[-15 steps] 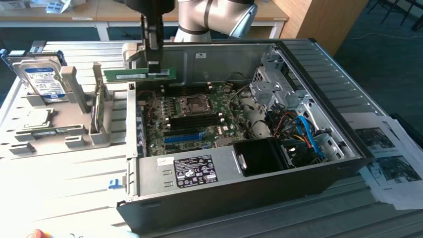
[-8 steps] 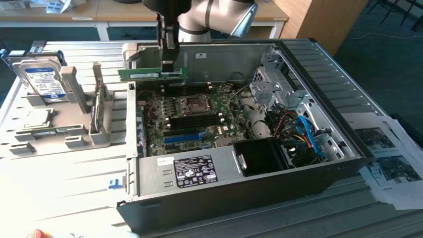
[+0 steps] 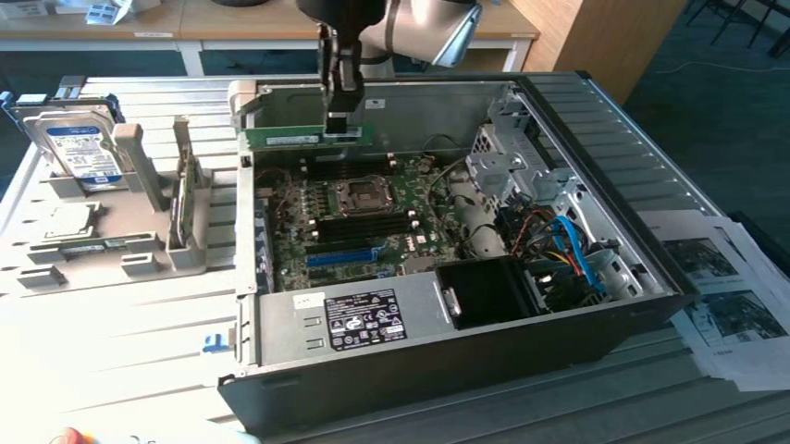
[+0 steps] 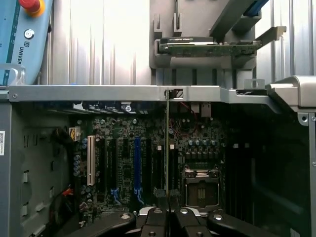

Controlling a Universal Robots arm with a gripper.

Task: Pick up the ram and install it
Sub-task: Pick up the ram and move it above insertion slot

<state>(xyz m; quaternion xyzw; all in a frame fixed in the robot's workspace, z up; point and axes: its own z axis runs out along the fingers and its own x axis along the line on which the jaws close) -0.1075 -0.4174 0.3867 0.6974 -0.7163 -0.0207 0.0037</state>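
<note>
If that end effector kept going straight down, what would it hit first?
Probably the ram in the end effector would touch the metal rim of the computer case first; depth is unclear.

We see a silver-grey arm [image 3: 432, 23] at twelve o'clock; our slim black end effector [image 3: 342, 128] shows round silver screws [image 4: 157, 211].
</note>
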